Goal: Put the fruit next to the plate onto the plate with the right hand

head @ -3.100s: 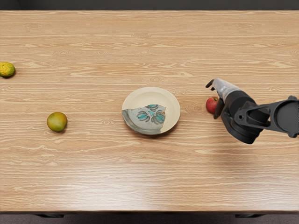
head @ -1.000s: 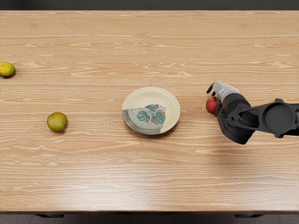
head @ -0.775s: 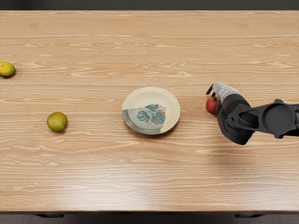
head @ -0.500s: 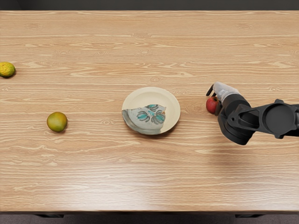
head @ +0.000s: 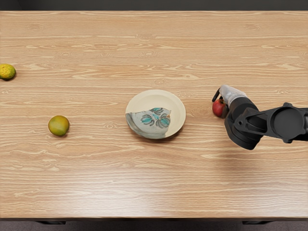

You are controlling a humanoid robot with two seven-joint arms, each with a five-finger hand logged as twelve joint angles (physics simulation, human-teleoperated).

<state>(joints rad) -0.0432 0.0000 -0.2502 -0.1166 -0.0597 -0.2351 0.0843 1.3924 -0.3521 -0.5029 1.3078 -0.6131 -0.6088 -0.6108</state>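
Head view: a cream plate point(head: 155, 98) is seen at the middle of the table point(head: 144, 48), and only its own teal and grey painted pattern is shown on its face. The red fruit point(head: 217, 109) is found on the table to the right of the plate, near it but not touching it. Only the left part of this fruit can be seen, since the rest is covered by the robot hand point(head: 227, 95). The right robot hand is laid over the fruit from above and from the right, with its fingers point(head: 215, 96) curled down over the fruit's top and upper left side, so that the fruit is gripped while it rests on the wood. The dark right arm point(head: 269, 122) is stretched in low from the right edge, where it is cut off. A yellow-green fruit point(head: 58, 125) is set well to the left of the plate. A yellow fruit point(head: 6, 71) is clipped by the left edge.
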